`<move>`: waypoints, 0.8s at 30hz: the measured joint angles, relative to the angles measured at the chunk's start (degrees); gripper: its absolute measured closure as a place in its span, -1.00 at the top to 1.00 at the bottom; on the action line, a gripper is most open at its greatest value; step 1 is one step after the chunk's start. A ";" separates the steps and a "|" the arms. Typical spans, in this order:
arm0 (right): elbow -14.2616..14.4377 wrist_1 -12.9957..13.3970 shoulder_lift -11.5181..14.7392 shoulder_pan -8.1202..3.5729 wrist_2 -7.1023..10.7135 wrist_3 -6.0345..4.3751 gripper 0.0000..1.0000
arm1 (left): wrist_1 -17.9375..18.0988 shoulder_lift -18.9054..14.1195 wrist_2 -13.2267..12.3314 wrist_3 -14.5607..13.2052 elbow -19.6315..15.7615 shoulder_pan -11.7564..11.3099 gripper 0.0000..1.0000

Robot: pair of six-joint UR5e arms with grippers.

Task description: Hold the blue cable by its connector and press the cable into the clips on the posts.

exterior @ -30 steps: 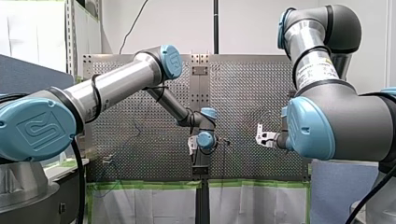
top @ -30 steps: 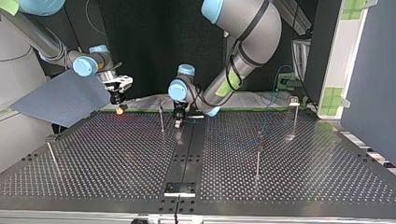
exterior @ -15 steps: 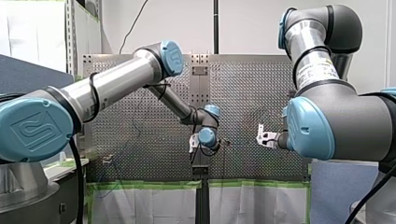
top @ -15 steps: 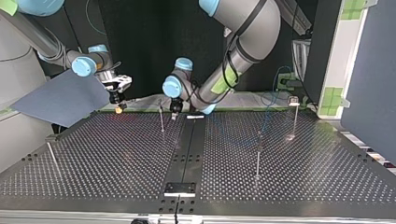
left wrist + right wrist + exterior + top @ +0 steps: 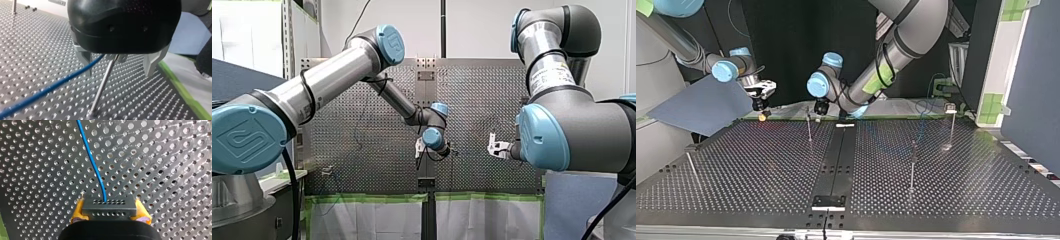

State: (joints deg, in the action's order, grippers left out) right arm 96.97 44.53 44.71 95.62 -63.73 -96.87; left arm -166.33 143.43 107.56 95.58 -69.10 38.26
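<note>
- There was one blue cable [image 5: 93,165]. It left one dark connector [image 5: 109,203] and ran off over the perforated table [image 5: 961,190].
- My right gripper [image 5: 110,216] had the connector pinched from both sides between its two yellow pads [image 5: 78,211].
- Only the right wrist view showed this grip. In the top view that gripper hung near the table's far edge at the view's left, with just a yellow spot at its tip.
- My left gripper [image 5: 118,72] had its two metal fingers [image 5: 152,60] spread wide and held nothing.
- The cable crossed one of those fingers and met a thin post [image 5: 102,85] standing between them. The post's top was hidden under the gripper body.
- Only the left wrist view showed cable and post together.
- The top view alone showed four posts [image 5: 912,167] standing well apart; the cable there was a faint line.
</note>
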 joint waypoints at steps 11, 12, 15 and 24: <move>0.00 -0.12 0.00 -0.02 0.02 -0.01 -1.00 | 0.20 -0.28 0.31 0.08 -1.20 2.18 1.00; 0.00 -0.12 0.00 -0.03 0.03 -0.01 -1.00 | 0.35 -0.28 0.29 0.15 -1.19 2.36 1.00; 0.01 -0.08 0.00 -0.02 0.04 -0.01 -1.00 | 0.77 -0.30 0.32 0.41 -1.20 2.76 1.00; -0.01 -0.04 0.00 -0.03 0.07 -0.03 -1.00 | 1.18 -0.30 0.49 0.98 -1.20 3.54 1.00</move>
State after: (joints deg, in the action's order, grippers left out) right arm 96.96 44.48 44.70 95.59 -63.66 -96.90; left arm -165.15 143.12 108.05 96.55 -70.30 41.81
